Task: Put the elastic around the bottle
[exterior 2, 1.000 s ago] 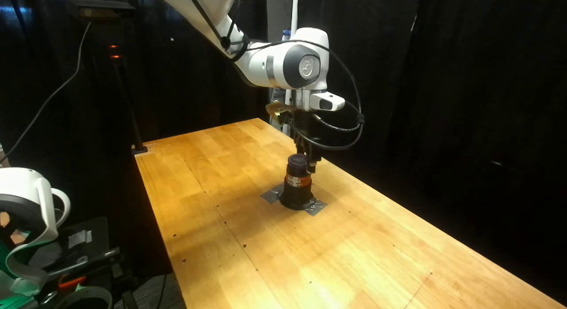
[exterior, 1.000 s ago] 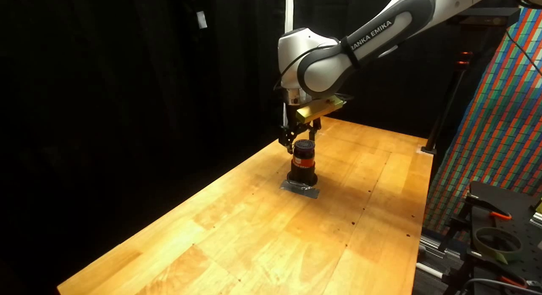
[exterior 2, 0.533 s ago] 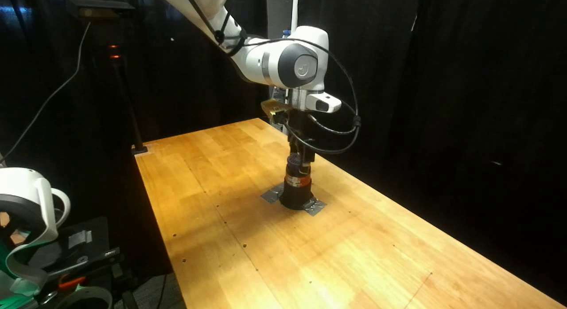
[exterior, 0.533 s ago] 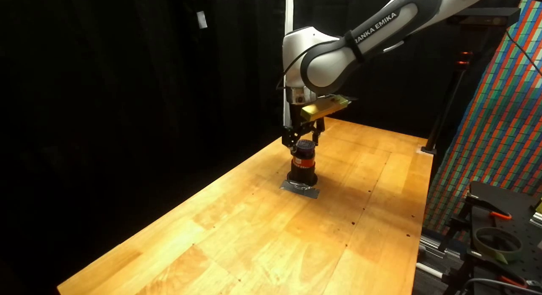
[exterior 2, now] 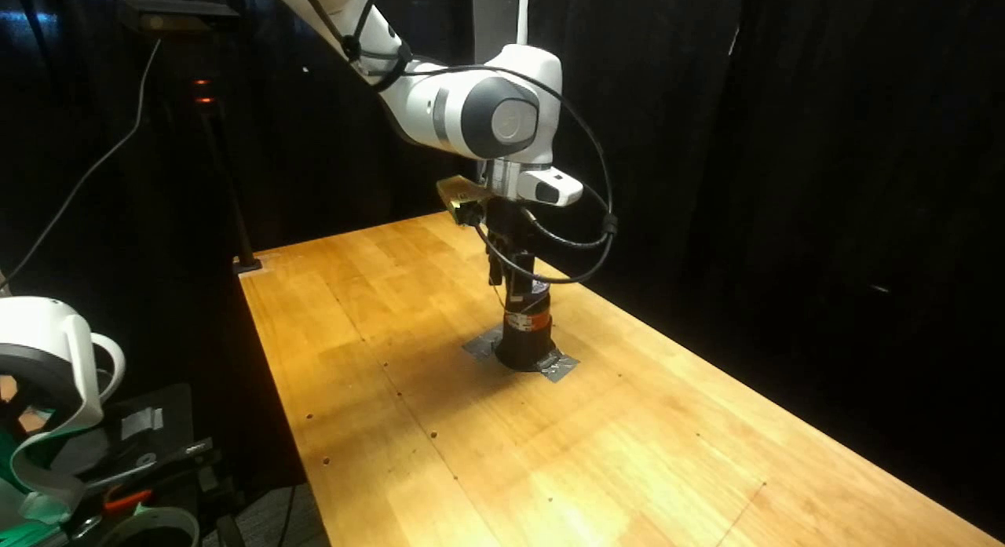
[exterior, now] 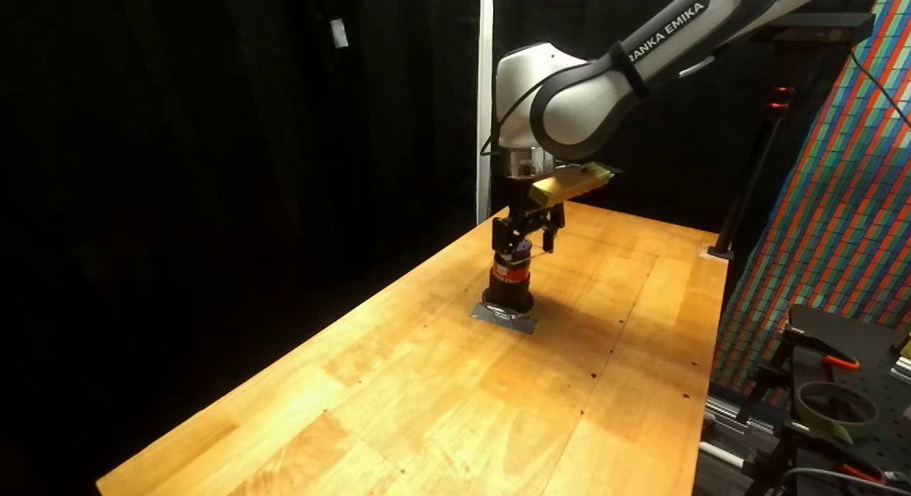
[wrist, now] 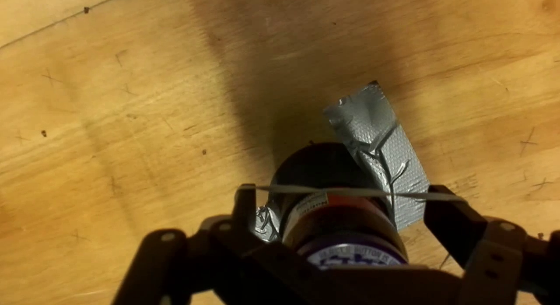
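Observation:
The dark bottle with an orange-red band (exterior: 511, 273) stands upright in a black holder (exterior: 508, 294); the bottle also shows in an exterior view (exterior 2: 528, 320) and, from above, in the wrist view (wrist: 345, 213). My gripper (wrist: 344, 192) is open at the height of the bottle's top, shown in both exterior views (exterior: 527, 250) (exterior 2: 506, 289). A thin pale elastic (wrist: 302, 189) is stretched between its fingertips and crosses in front of the bottle in the wrist view. One finger partly covers the bottle's top in an exterior view. Whether the elastic passes around the bottle's far side is hidden.
Silver tape (wrist: 393, 165) fixes the holder to the wooden table (exterior: 455, 396). A dark post (exterior: 744, 183) stands at the table's far corner. A side stand with a tape roll (exterior: 804, 410) is beside the table. A cable (exterior 2: 608, 170) loops from the arm.
My gripper has moved across the bottle's top, rightward in an exterior view and leftward in another, with the fingers still apart. The bottle and holder have not moved.

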